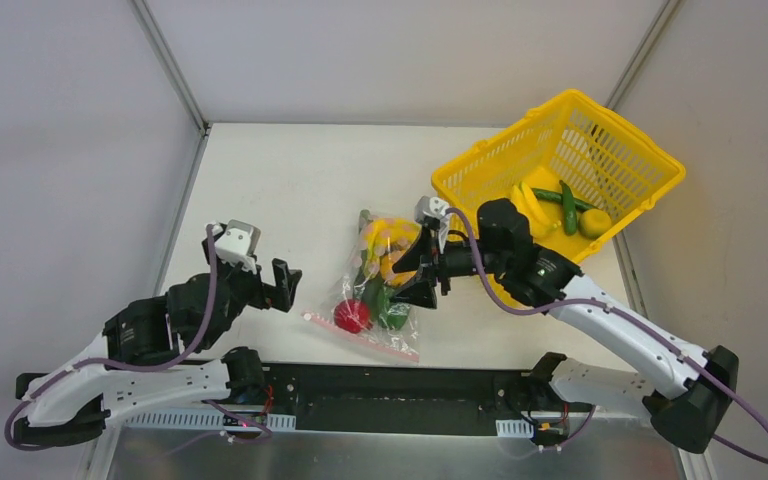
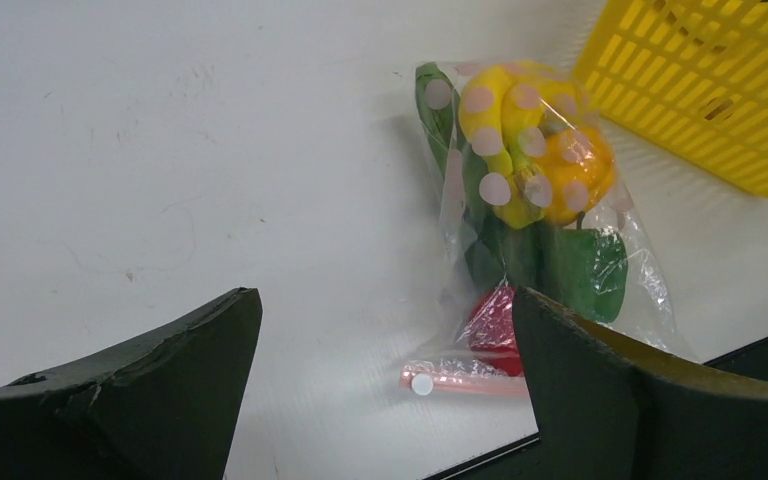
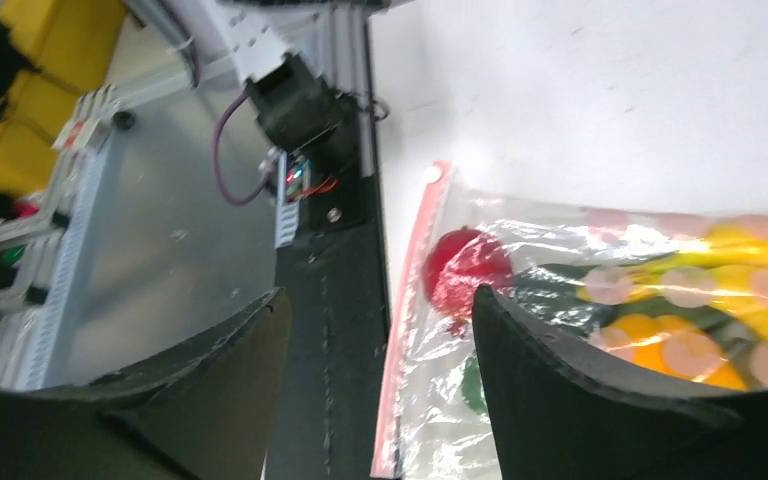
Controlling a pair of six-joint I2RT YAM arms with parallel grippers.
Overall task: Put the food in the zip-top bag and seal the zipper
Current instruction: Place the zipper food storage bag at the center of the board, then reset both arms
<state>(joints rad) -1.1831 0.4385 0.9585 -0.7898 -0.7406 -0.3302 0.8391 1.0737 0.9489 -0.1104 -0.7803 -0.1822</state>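
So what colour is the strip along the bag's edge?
The zipper strip is red-pink; the right wrist view shows it best.

Bright even light; glare on zip-top bag; right wrist view blurred.

basket: yellow mesh, far right, seemingly tilted | table: white

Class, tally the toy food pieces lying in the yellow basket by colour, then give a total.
Yellow: 2 (banana bunch, round piece)
Green: 2 (long pod, crossing pod)
Total: 4
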